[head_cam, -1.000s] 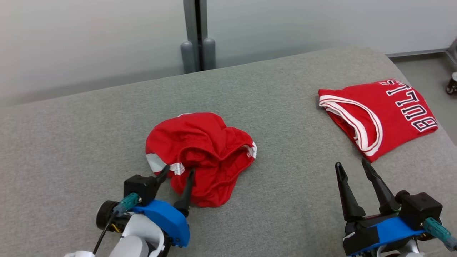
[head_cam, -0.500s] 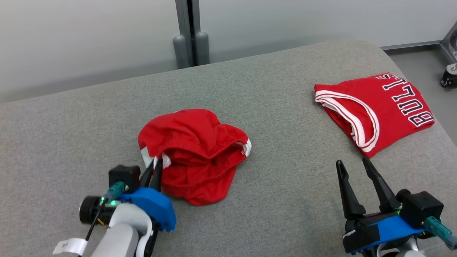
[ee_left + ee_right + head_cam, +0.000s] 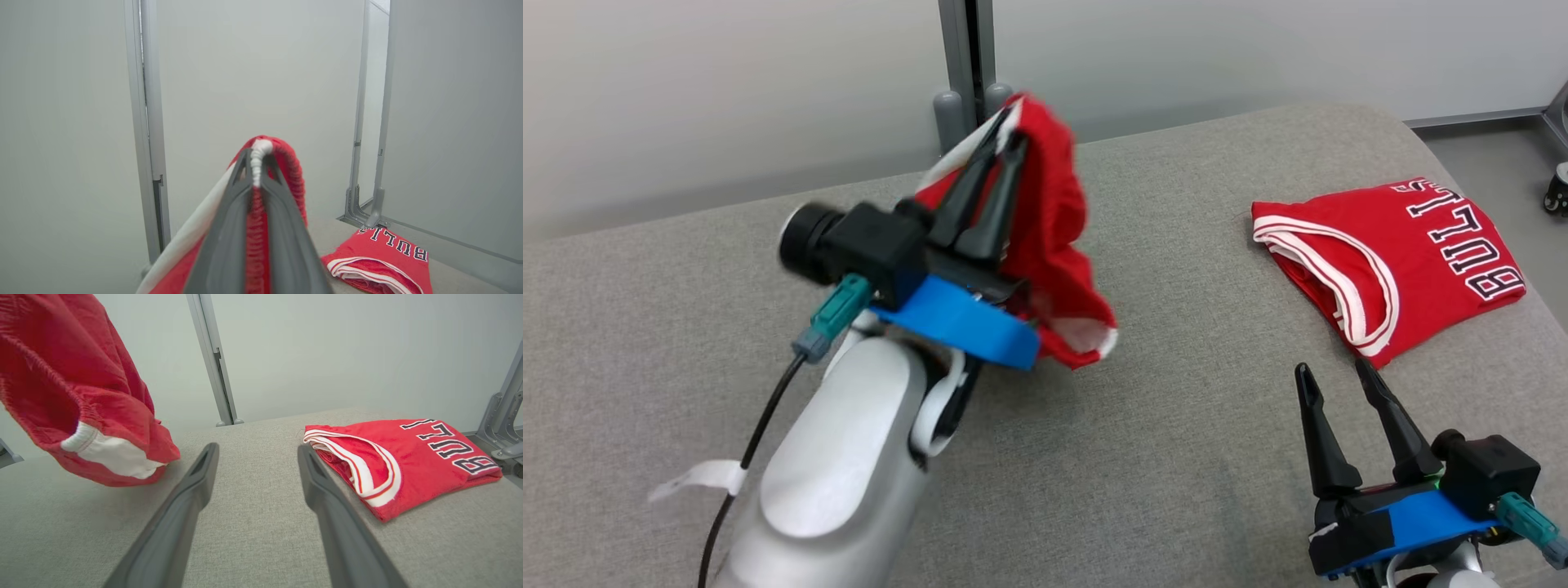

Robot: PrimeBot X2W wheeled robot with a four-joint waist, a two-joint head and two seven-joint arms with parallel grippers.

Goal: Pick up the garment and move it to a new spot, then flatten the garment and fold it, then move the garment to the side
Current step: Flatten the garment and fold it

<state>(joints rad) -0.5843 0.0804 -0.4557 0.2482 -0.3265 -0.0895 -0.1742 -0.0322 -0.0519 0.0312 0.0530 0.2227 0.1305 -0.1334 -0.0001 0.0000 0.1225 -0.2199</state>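
The garment is a pair of red shorts (image 3: 1058,245) with white trim, hanging bunched in the air above the grey cushion (image 3: 1176,457). My left gripper (image 3: 1005,139) is shut on its waistband, raised high with fingers pointing up. In the left wrist view the elastic band (image 3: 256,163) is pinched between the fingers (image 3: 229,228). In the right wrist view the shorts (image 3: 81,400) dangle at upper left, their lowest fold just above the cushion. My right gripper (image 3: 1335,376) rests open at the lower right, nothing between its fingers (image 3: 192,490).
A folded red Bulls jersey (image 3: 1388,261) lies at the cushion's right side, just beyond the right gripper, also in the wrist views (image 3: 392,457) (image 3: 380,261). A grey post (image 3: 968,73) and pale wall panels stand behind. The floor (image 3: 1494,155) drops off at far right.
The left gripper shut on the shorts' waistband and lifted them high off the cushion. The right gripper stayed open and still. The camera shifted slightly.
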